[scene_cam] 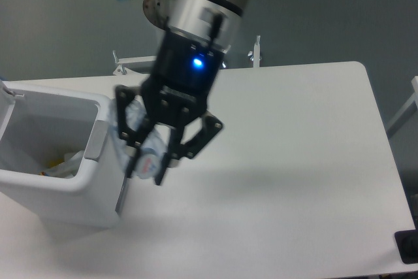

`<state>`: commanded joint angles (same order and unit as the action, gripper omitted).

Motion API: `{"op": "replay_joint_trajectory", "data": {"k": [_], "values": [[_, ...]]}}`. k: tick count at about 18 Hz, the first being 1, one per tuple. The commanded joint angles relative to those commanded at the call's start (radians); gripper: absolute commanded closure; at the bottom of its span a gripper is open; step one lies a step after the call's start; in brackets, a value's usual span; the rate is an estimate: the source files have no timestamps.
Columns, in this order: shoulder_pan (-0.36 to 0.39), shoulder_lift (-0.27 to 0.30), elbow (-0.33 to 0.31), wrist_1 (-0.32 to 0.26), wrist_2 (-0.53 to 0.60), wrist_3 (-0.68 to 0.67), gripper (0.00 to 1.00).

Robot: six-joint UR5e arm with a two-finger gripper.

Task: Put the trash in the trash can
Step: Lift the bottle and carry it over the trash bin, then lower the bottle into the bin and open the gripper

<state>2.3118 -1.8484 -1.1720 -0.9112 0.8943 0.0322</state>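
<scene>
A clear bluish plastic bottle (136,117) hangs in the air, clamped between the fingers of my gripper (146,164), which is shut on it near its capped lower end. The bottle and gripper are blurred by motion. They hover just right of the white trash can (98,145), close to its grey rim panel and above the table. Inside the can, some pale crumpled trash (65,163) with a yellowish bit shows at the bottom.
The arm's base column (179,31) stands at the table's far edge with a small metal bracket (121,65) beside it. A dark object (407,246) sits at the lower right corner. The white table (300,161) stretches to the right.
</scene>
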Motion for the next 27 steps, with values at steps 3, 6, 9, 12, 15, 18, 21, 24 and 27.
{"op": "replay_joint_trajectory", "data": {"k": [3, 6, 9, 12, 15, 18, 21, 24, 27], "values": [[-0.032, -0.006, 0.002, 0.005, 0.002, 0.002, 1.0], [-0.083, -0.026, 0.0, 0.072, 0.003, 0.008, 1.0], [-0.127, -0.035, 0.0, 0.118, 0.011, 0.02, 1.0], [-0.161, -0.035, -0.008, 0.123, 0.011, 0.073, 1.0], [-0.193, -0.035, -0.017, 0.123, 0.011, 0.161, 1.0], [-0.221, -0.031, -0.031, 0.124, 0.011, 0.221, 1.0], [-0.224, -0.034, -0.052, 0.126, 0.011, 0.268, 1.0], [-0.224, -0.034, -0.084, 0.138, 0.011, 0.311, 0.98], [-0.229, -0.029, -0.123, 0.158, 0.011, 0.337, 0.88]]}}
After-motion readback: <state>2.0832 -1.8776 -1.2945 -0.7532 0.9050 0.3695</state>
